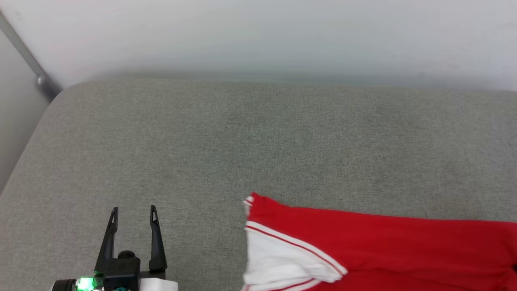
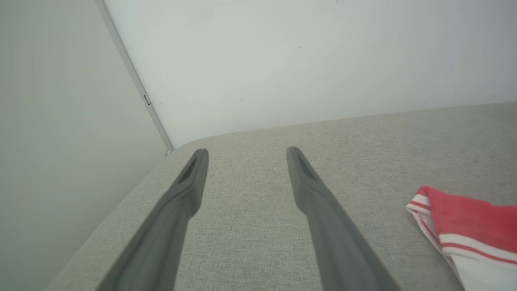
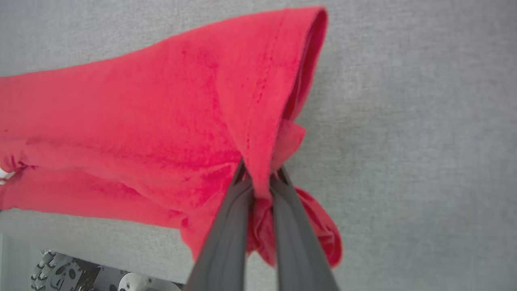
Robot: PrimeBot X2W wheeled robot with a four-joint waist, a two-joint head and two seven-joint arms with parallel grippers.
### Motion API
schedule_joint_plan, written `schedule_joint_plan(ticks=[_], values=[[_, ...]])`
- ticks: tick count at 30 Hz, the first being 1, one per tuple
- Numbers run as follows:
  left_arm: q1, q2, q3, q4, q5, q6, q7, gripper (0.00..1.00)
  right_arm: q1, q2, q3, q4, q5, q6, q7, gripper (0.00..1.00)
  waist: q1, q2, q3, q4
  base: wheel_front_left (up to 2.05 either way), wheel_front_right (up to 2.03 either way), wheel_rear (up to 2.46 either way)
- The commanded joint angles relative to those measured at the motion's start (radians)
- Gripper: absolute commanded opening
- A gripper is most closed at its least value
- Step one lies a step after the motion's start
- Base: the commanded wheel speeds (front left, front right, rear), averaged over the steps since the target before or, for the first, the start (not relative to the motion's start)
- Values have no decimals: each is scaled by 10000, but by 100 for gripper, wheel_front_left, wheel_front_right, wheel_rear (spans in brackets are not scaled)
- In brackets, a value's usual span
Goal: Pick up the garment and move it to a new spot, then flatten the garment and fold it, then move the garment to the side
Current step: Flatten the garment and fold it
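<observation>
Right wrist view: right gripper point(image 3: 260, 174) clamped on a bunched red fold of the garment point(image 3: 153, 109), cloth spreading ahead of it; head view: left gripper point(image 1: 133, 214) standing wide apart, the garment's white sleeve point(image 1: 278, 258) lying apart to its right.
</observation>
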Motion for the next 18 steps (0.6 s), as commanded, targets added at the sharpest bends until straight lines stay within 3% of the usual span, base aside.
schedule_joint_plan(ticks=[1, 6, 10, 18], values=[[172, -9, 31, 27, 60, -31, -20, 100, -49, -153, -177, 125, -81, -8, 53, 0, 0, 0, -33, -11, 0, 0, 0], [252, -71, 35, 83, 146, -155, -20, 100, 159, -594, -823, 633, -578, -8, 293, 0, 0, 0, -136, -42, 0, 0, 0], [373, -112, 71, 135, 193, -194, -20, 100, 240, -642, -1014, 368, -902, -8, 483, 0, 0, 0, -219, -97, 0, 0, 0], [517, -150, 164, 164, 220, -281, -20, 100, 701, -285, -429, -2666, -671, -6, 1092, 0, 0, 0, -336, -221, 0, 0, 0]])
